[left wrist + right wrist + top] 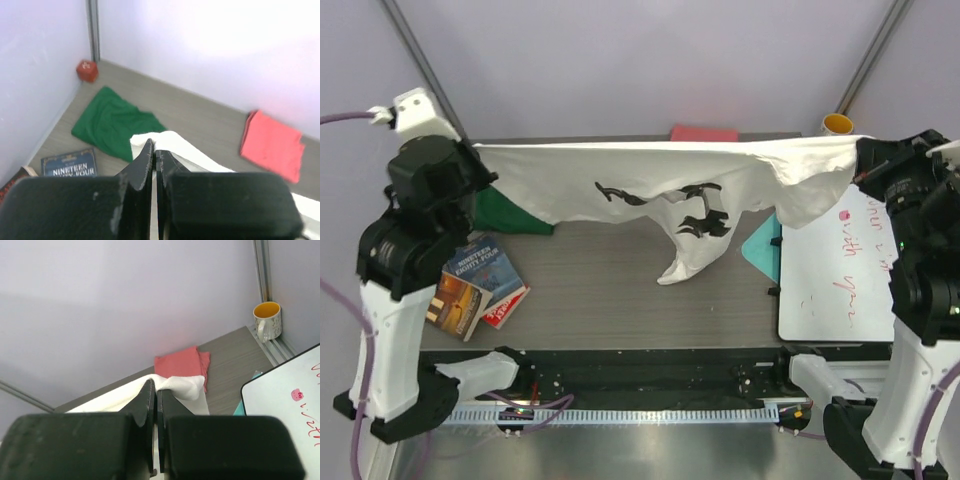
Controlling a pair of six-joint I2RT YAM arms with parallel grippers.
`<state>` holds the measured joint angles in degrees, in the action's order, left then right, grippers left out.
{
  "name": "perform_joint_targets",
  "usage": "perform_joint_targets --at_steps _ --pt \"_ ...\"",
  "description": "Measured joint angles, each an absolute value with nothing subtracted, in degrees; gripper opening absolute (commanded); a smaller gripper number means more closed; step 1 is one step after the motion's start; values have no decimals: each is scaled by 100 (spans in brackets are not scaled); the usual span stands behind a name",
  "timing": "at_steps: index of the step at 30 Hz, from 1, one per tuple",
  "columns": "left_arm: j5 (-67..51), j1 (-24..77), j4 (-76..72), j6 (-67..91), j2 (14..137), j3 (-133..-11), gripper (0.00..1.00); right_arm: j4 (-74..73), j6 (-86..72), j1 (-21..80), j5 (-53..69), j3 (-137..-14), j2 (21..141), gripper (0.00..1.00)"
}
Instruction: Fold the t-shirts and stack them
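Observation:
A large white t-shirt [650,185] with a black print hangs stretched in the air across the back of the table, its lower part drooping to the tabletop. My left gripper [154,145] is shut on its left corner [167,140]. At the far right, my right gripper [156,389] is shut on the white t-shirt's other corner [182,385]. The dark green t-shirt [505,213] lies crumpled at the back left, also seen as the green t-shirt [112,122] in the left wrist view. A folded coral-pink t-shirt [703,133] rests at the back wall; the same pink t-shirt [181,362] shows beyond my right fingers.
Three books [478,285] lie at the front left. A whiteboard [835,275] covers the right side, with a teal sheet [762,245] poking out beside it. A yellow-lined mug [837,125] stands in the back right corner. A small red cube [87,70] sits in the back left corner.

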<state>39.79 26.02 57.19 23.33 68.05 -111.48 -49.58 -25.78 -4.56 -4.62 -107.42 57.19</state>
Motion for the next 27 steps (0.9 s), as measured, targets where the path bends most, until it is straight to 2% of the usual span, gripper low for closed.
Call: perform_joint_targets --at_steps 7,16,22,27 --pt "4241 2624 5485 1931 6117 -11500 0 -5518 -2233 -215 -410 -11614 5395 1" --pt "4193 2635 5387 1721 6012 -11751 0 -6180 -2106 60 -711 -12997 5664 1" --pt "4246 2639 5343 1688 6029 -11343 0 -6263 -2123 224 -786 -12969 5979 1" --pt "4532 2602 5284 1763 6416 -10453 0 -6066 -2158 226 -777 -12392 6823 1"
